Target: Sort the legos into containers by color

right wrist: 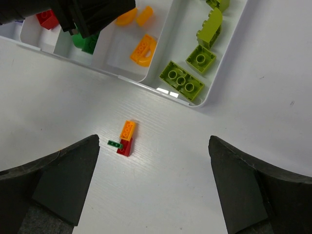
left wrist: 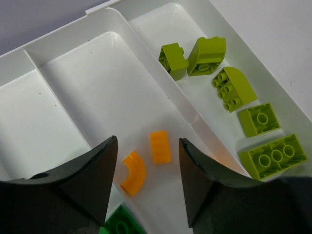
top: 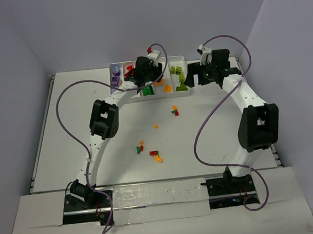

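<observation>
Left gripper [left wrist: 147, 142] parted over tray [left wrist: 97, 83]; three orange legos [right wrist: 144, 48]; five lime legos [left wrist: 234, 88].

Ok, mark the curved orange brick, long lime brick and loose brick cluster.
Curved orange plastic brick [left wrist: 134, 171]: left wrist view, centre.
Long lime green plastic brick [left wrist: 277, 157]: left wrist view, middle ring.
Orange and red brick cluster [right wrist: 126, 139]: right wrist view, seam.

No legible text (labels, brands, numbers) anywhere
</observation>
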`<state>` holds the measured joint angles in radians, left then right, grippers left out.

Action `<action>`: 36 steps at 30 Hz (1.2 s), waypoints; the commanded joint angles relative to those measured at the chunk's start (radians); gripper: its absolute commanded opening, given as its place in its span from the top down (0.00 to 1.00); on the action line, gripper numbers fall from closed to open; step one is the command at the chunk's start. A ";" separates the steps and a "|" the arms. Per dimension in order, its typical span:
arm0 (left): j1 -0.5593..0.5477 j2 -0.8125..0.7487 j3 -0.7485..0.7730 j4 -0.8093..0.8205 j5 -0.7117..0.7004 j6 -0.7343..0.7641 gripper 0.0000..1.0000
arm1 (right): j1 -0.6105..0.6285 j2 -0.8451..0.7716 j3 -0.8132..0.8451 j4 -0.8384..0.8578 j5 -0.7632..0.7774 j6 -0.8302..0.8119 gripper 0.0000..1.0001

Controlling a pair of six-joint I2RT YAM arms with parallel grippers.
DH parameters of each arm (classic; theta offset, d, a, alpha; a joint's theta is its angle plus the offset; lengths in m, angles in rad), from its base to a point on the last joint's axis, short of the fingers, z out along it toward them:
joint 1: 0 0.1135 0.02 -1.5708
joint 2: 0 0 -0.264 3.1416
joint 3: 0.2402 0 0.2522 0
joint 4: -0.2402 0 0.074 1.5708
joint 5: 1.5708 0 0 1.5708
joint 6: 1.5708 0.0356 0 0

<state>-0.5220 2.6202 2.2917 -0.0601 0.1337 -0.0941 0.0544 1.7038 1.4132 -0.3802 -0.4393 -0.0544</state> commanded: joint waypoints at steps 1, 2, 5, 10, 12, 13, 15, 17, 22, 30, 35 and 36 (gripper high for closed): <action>0.005 -0.012 0.066 0.048 -0.011 -0.009 0.32 | 0.004 -0.064 -0.008 0.000 -0.021 -0.022 0.00; 0.005 -0.019 0.068 0.050 -0.005 -0.008 0.24 | 0.003 -0.068 -0.011 -0.005 -0.026 -0.028 0.00; 0.007 -0.039 0.083 0.042 0.002 -0.008 0.20 | 0.008 -0.082 -0.025 -0.015 -0.031 -0.039 0.00; 0.067 -0.215 -0.034 0.005 0.091 -0.105 0.24 | 0.089 -0.148 -0.101 -0.012 0.029 -0.085 0.00; 0.111 -0.363 -0.181 -0.009 0.143 -0.172 0.24 | 0.195 -0.167 -0.145 -0.014 0.069 -0.103 0.01; 0.141 -0.427 -0.245 -0.023 0.170 -0.191 0.24 | 0.245 -0.169 -0.158 -0.016 0.097 -0.114 0.02; 0.185 -0.557 -0.371 -0.058 0.192 -0.184 0.22 | 0.333 -0.153 -0.165 -0.026 0.129 -0.110 0.05; 0.215 -0.665 -0.475 -0.105 0.174 -0.143 0.19 | 0.405 -0.110 -0.140 -0.049 0.174 -0.084 0.10; 0.284 -0.918 -0.712 -0.209 0.129 -0.058 0.14 | 0.530 0.047 -0.037 -0.150 0.253 -0.027 0.17; 0.367 -1.166 -0.951 -0.266 0.131 -0.052 0.15 | 0.611 0.270 0.107 -0.279 0.323 0.013 0.23; 0.375 -1.180 -0.992 -0.255 0.147 -0.059 0.16 | 0.613 0.333 0.147 -0.304 0.333 0.022 0.28; 0.376 -1.176 -0.991 -0.257 0.149 -0.059 0.16 | 0.614 0.340 0.149 -0.304 0.329 0.023 0.29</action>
<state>-0.1499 1.4553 1.3023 -0.3069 0.2520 -0.1524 0.6632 2.0222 1.4936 -0.6496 -0.1395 -0.0524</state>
